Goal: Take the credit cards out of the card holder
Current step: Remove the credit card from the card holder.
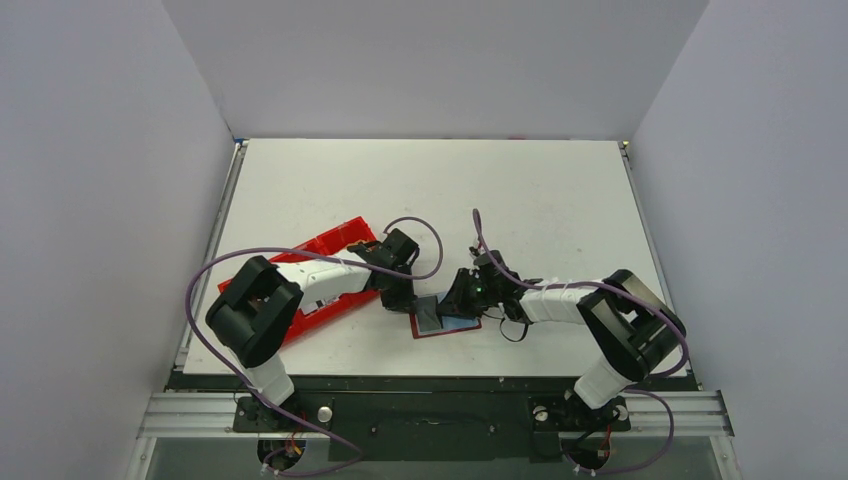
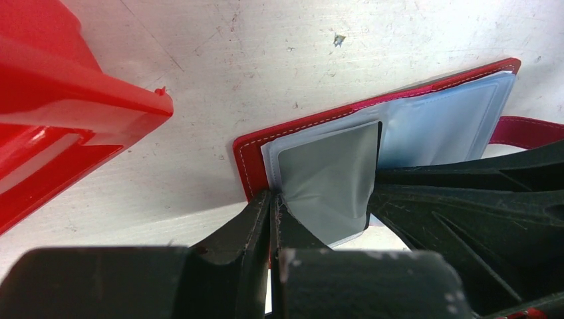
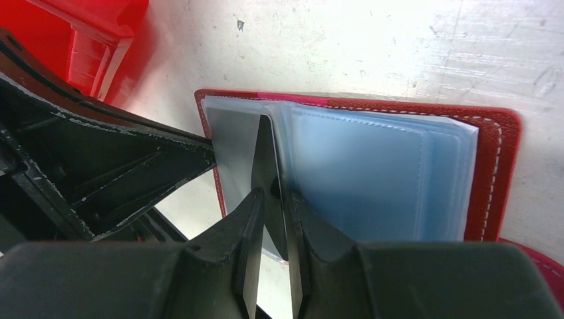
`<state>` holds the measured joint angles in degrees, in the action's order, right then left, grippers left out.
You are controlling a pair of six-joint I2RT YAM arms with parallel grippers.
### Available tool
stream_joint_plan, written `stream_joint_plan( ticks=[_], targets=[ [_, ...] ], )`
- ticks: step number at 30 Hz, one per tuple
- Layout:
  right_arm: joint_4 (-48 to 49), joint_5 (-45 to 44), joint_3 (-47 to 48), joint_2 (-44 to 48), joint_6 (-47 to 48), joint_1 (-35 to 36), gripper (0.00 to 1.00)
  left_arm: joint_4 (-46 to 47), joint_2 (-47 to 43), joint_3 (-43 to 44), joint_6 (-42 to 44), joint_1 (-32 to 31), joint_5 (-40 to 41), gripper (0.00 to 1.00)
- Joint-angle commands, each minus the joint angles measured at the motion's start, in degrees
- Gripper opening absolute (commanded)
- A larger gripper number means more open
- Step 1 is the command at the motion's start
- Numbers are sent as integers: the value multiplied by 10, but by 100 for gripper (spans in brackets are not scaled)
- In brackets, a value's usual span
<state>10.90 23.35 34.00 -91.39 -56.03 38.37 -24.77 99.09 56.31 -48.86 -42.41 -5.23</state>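
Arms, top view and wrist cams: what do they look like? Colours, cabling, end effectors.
Both alike: left arm and right arm have chunky black joint housings, white forearm links, loose purple cables looping off them. Left end effector and right end effector are matte black, two ribbed moulded fingers each. No markings legible.

Red card holder, open, flat

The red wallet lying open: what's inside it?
Grey-blue plastic pockets fill the card holder. The left hand and right hand each pinch a pocket leaf. No gold card shows; cloudy plastic hides what the pockets hold.
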Motion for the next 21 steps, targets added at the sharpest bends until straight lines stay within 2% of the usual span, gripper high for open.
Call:
stream_joint_plan(
  ticks=[1,21],
  targets=[
    [75,35,-17,-12,-28,-3,15,17,50,-14,5,-7,21,0],
    [137,63,-39,18,-48,-14,13,20,64,-14,5,-10,22,0]
  ],
)
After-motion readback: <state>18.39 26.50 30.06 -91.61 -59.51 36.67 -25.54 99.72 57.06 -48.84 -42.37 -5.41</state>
